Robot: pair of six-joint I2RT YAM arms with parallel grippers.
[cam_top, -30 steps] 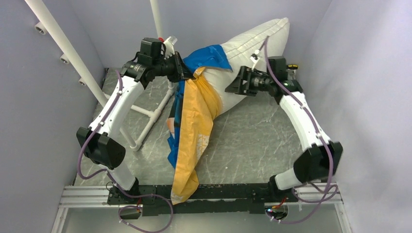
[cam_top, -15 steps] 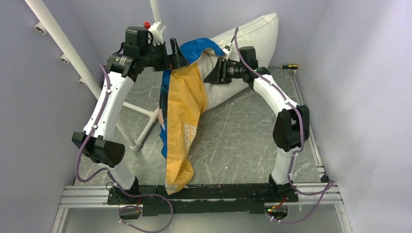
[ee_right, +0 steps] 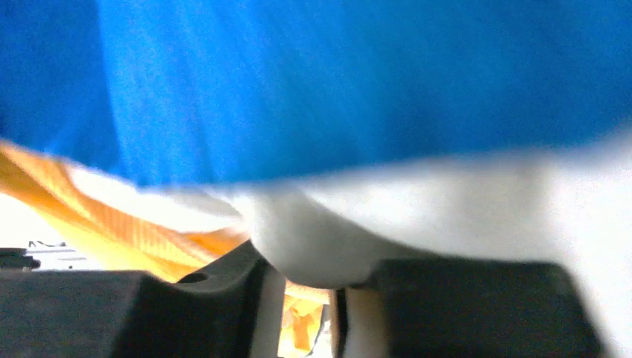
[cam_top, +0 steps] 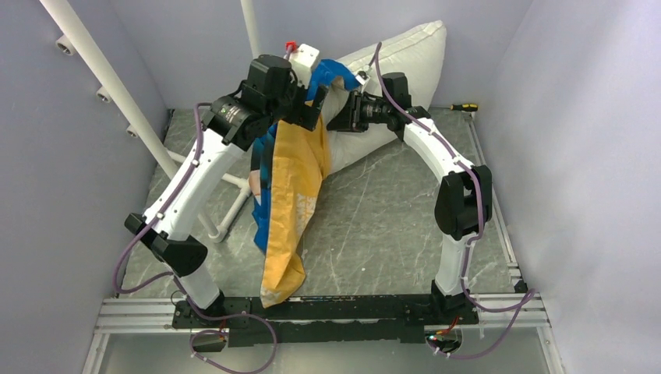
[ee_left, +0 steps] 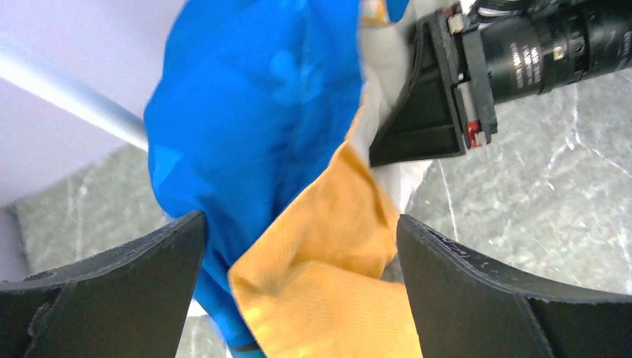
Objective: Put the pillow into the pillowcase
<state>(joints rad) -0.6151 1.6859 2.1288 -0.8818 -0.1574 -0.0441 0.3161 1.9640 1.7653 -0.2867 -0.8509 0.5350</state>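
The white pillow (cam_top: 405, 54) leans against the back wall with its lower end inside the pillowcase (cam_top: 292, 187). The case is blue at the top and hangs down yellow toward the near edge. My left gripper (cam_top: 308, 109) hovers over the case's top and is open. In the left wrist view its jaws (ee_left: 299, 220) stand wide apart over blue and yellow cloth (ee_left: 328, 283) without touching it. My right gripper (cam_top: 343, 117) presses into the pillow at the case's mouth. In the blurred right wrist view its jaws (ee_right: 302, 272) are nearly together on a bulge of white pillow (ee_right: 313, 246).
A white pipe frame (cam_top: 226, 183) lies on the grey table at the left, and a slanted pipe (cam_top: 101, 78) runs along the left wall. A screwdriver (cam_top: 464, 107) lies at the back right. Walls close in on three sides.
My left gripper opened, let go of the pillowcase and rose a little. The right arm moved left onto the pillow and its jaws narrowed. The pillow shifted to the left.
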